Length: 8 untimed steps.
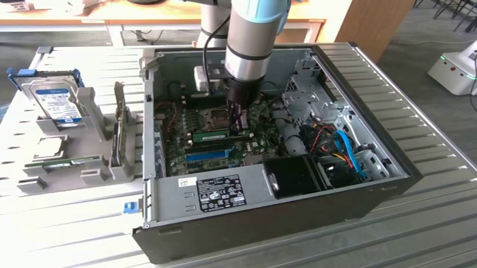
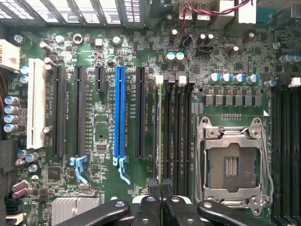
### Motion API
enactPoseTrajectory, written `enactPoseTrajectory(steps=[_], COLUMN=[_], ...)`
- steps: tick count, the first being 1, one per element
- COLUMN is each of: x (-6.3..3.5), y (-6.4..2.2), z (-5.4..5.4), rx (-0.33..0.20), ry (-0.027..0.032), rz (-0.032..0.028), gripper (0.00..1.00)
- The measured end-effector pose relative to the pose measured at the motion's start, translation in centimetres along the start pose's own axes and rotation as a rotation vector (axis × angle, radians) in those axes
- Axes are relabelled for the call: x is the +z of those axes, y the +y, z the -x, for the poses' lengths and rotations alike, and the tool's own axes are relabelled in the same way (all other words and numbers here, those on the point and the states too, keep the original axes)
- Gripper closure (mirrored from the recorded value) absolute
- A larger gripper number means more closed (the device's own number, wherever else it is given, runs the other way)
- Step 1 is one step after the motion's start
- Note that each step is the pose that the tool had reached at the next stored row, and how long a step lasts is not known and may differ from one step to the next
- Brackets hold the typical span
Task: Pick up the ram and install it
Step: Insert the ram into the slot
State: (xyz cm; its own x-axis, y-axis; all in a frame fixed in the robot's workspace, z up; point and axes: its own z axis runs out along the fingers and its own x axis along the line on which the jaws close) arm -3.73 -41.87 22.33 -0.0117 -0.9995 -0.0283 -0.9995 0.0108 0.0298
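Observation:
The ram (image 1: 212, 134), a green stick with a white label, stands on edge in a memory slot on the motherboard inside the open computer case (image 1: 387, 167). In the wrist view it shows edge-on as a thin strip (image 2: 159, 127) running along the memory slot nearest the blue slot (image 2: 120, 110). My gripper (image 1: 238, 125) reaches straight down into the case at one end of the stick. Its black fingertips (image 2: 153, 188) are pressed together, and the ram's thin edge runs in between them. The gripper (image 2: 160, 187) is shut on that end.
An empty CPU socket (image 2: 233, 165) lies beside the memory slots. Cables and a black fan (image 1: 294, 176) fill the case on the exterior view's right. Outside the case, a grey fixture (image 1: 82, 139) holds a hard drive (image 1: 56, 103) and a small green board (image 1: 68, 163).

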Motion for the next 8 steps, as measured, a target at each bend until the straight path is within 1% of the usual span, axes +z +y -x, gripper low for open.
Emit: enactPoseTrajectory(steps=[8], x=[0.33], y=[-0.01], z=[-0.01], rx=[0.0], ry=[0.0001], rz=[0.0001], gripper=[0.88])
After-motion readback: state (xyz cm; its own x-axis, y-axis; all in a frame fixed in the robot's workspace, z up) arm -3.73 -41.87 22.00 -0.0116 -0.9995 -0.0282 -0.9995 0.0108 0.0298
